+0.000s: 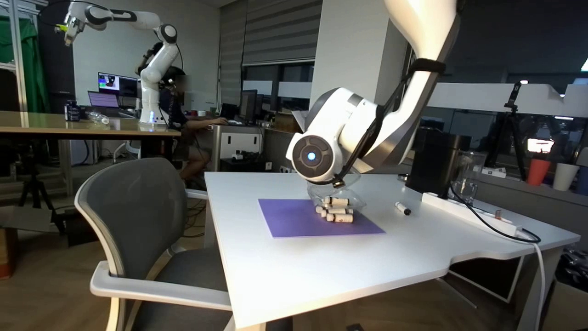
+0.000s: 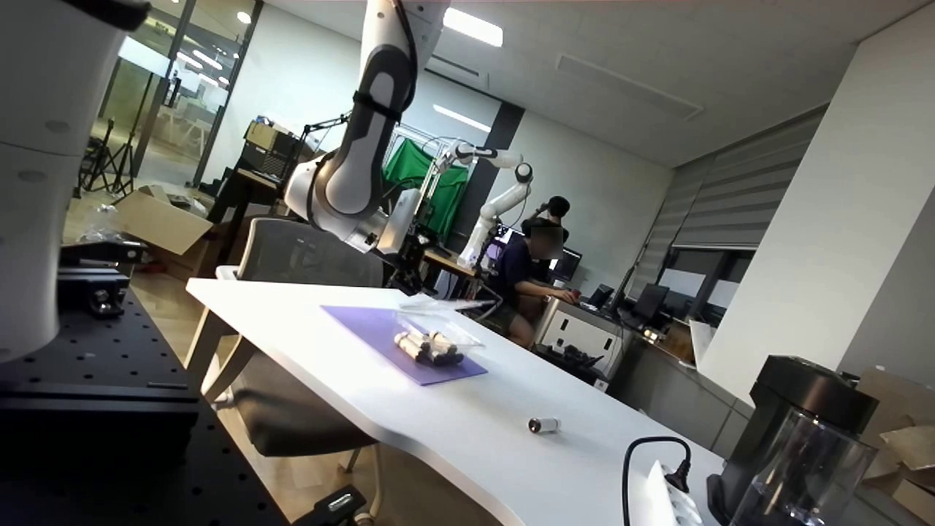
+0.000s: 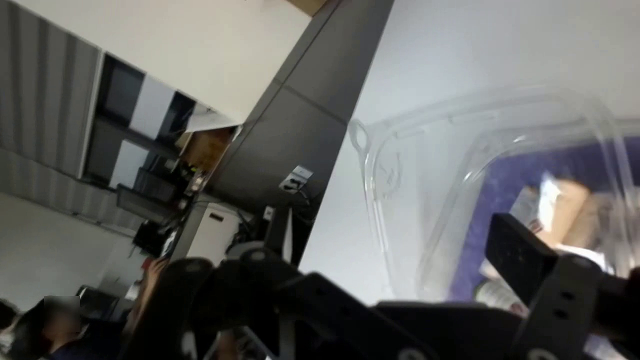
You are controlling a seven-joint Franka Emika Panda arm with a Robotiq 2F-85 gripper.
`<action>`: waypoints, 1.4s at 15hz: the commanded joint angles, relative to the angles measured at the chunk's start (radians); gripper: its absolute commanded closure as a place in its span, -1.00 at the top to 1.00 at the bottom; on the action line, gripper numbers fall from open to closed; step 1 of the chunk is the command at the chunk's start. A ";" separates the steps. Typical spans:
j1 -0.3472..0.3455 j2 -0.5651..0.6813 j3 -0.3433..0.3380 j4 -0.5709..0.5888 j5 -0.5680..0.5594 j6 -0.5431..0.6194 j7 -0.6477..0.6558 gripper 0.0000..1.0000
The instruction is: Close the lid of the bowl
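The black two-fingered tool (image 3: 399,245) is spread wide near the clear plastic bowl (image 2: 459,333). The bowl sits on a flat purple sheet (image 1: 291,221) on the white surface (image 1: 294,280). Small cream tubes (image 1: 340,218) lie in it. Its see-through lid (image 2: 451,304) looks open, but is hard to see.

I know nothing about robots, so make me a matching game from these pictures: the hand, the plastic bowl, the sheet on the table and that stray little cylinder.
Things:
1. hand
2. plastic bowl
3. sheet
4. stray cylinder

Places, colours and states:
A. purple
B. lying on the table, off to one side
C. fingers spread apart
D. see-through

Right pairs: 1-C, 2-D, 3-A, 4-B.
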 commanded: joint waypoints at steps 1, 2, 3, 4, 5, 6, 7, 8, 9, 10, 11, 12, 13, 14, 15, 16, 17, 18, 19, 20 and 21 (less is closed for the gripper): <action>-0.094 -0.111 -0.057 -0.094 0.113 0.129 0.009 1.00; -0.121 -0.135 -0.072 -0.097 0.148 0.178 0.004 1.00; -0.146 -0.166 -0.084 -0.097 0.183 0.232 0.000 1.00; -0.165 -0.197 -0.095 -0.096 0.215 0.282 -0.007 1.00; -0.183 -0.238 -0.103 -0.094 0.254 0.340 -0.013 1.00; -0.198 -0.277 -0.112 -0.094 0.297 0.399 -0.026 1.00; -0.211 -0.315 -0.124 -0.092 0.345 0.465 -0.046 1.00; -0.222 -0.350 -0.136 -0.090 0.401 0.535 -0.069 1.00; -0.228 -0.379 -0.153 -0.087 0.463 0.599 -0.100 1.00; -0.235 -0.403 -0.172 -0.086 0.533 0.665 -0.134 1.00; -0.236 -0.420 -0.192 -0.086 0.616 0.712 -0.177 1.00; -0.236 -0.431 -0.214 -0.087 0.700 0.755 -0.222 1.00; -0.274 -0.438 -0.189 -0.089 0.791 0.768 -0.269 1.00; -0.239 -0.435 -0.235 -0.085 0.894 0.776 -0.316 1.00; -0.242 -0.432 -0.242 -0.085 0.986 0.782 -0.358 1.00; -0.243 -0.429 -0.252 -0.087 1.079 0.791 -0.400 1.00; -0.243 -0.430 -0.258 -0.091 1.174 0.796 -0.437 1.00; -0.242 -0.431 -0.260 -0.096 1.267 0.797 -0.470 1.00; -0.283 -0.437 -0.220 -0.103 1.361 0.799 -0.510 1.00; -0.292 -0.443 -0.211 -0.109 1.456 0.806 -0.544 1.00; -0.302 -0.447 -0.199 -0.113 1.551 0.813 -0.579 1.00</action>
